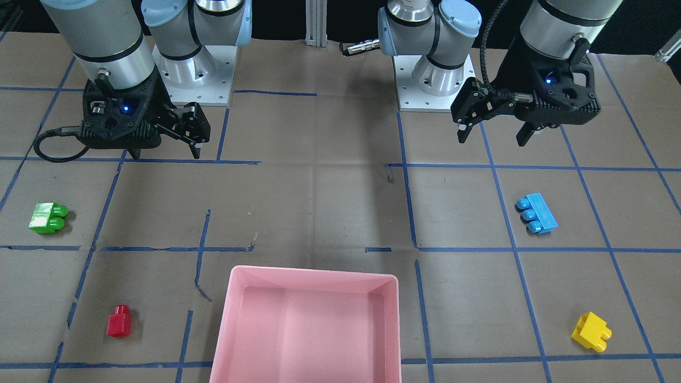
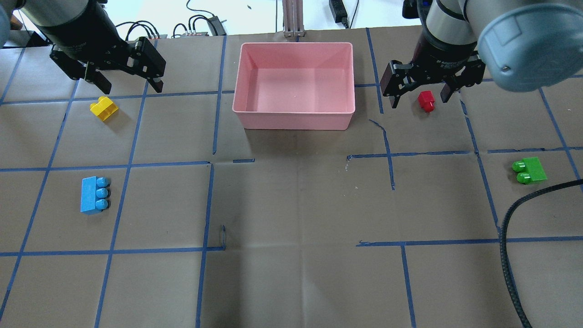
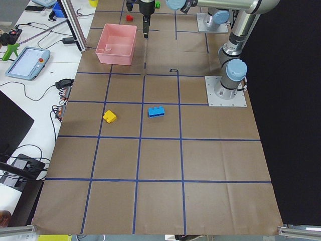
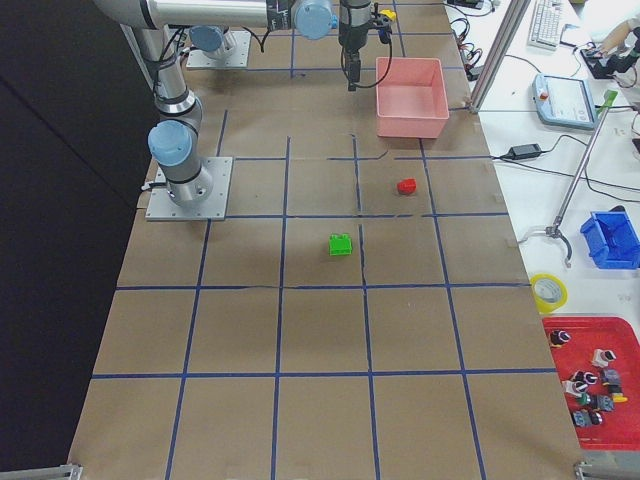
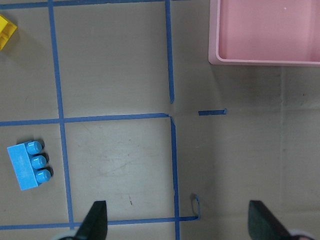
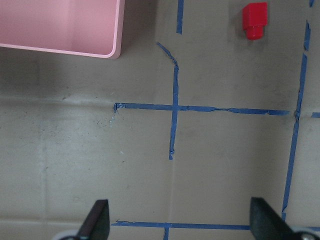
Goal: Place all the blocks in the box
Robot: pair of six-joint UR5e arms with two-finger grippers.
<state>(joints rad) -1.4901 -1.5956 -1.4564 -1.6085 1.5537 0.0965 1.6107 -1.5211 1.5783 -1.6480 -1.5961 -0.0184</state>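
Observation:
The pink box (image 2: 294,121) stands empty at the table's far middle. All blocks lie on the paper outside it. The yellow block (image 2: 104,108) and the blue block (image 2: 94,194) are on my left side. The red block (image 2: 427,100) and the green block (image 2: 529,171) are on my right side. My left gripper (image 2: 132,89) is open and empty, high above the table. My right gripper (image 2: 418,101) is also open and empty, held high. The left wrist view shows the blue block (image 5: 29,164) and the box corner (image 5: 260,61). The right wrist view shows the red block (image 6: 254,19).
Brown paper with a blue tape grid (image 2: 209,205) covers the table. A black cable (image 2: 514,218) hangs on my right side. Both arm bases (image 1: 433,80) stand at the near edge. Cables and devices (image 3: 27,63) lie past the far edge.

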